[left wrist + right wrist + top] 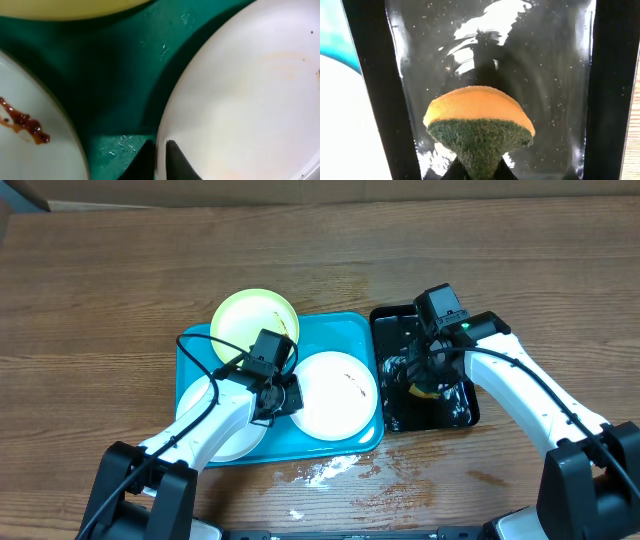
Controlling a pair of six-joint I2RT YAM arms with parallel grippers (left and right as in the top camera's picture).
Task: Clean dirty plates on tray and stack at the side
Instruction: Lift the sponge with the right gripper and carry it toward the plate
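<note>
Pinching the rim of the centre-frame white plate on the turquoise tray with the left end effector, likely to steady it, and clamping a scouring sponge over the black tray at right with the right end effector, ready for scrubbing.

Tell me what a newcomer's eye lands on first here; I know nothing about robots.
The bright turquoise tray at the table's centre stands out, carrying a yellow-green plate at its far edge and two white ones. The left gripper pinches the rim of the right-hand white plate; the other white plate bears a brown smear. Beside it, the right gripper holds an orange-and-green sponge over a wet black tray.
</note>
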